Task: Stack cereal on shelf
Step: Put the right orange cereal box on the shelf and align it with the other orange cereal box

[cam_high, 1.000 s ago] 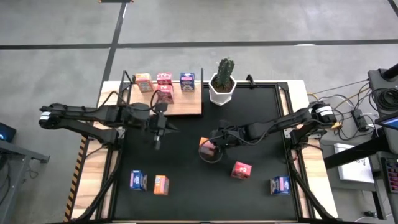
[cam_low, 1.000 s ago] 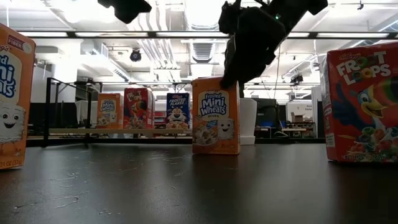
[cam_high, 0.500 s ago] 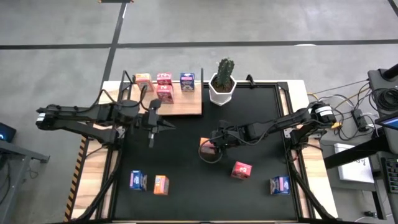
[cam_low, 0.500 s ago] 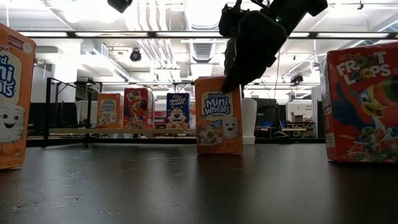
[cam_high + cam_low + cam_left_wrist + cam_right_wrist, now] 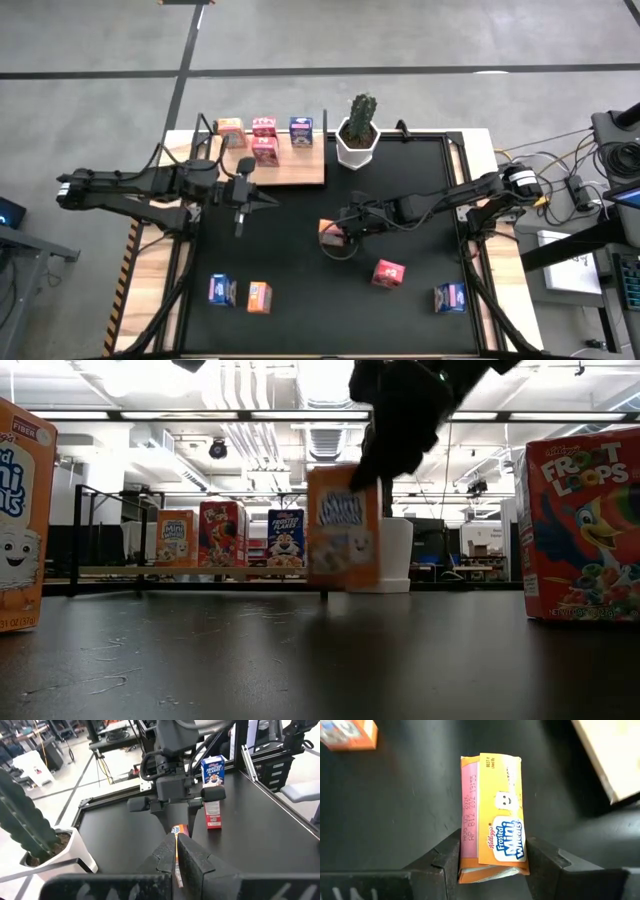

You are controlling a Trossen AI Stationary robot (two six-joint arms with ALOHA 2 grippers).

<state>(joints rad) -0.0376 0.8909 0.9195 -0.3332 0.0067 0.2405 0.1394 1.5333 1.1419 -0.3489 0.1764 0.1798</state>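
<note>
My right gripper is shut on an orange cereal box over the middle of the black mat; in the low view the box hangs just above the mat. My left gripper is shut and empty, near the shelf's near edge, pointing toward the right arm. The light-wood shelf lies at the far left. An orange box, two pink-red boxes and a blue box stand on it. My right gripper pinches the orange box's upper end between its two fingers, one on each side. The fingers slant down from the table's right side. The box hangs upright below them, clear of the mat.
A potted cactus stands just right of the shelf. Loose boxes stand on the mat: blue and orange at the near left, pink-red and blue at the near right.
My right gripper has risen with the orange box, which stood on the mat and now hangs clear of it, after tilting a little. My left gripper has drawn back toward the table's left edge, still shut.
</note>
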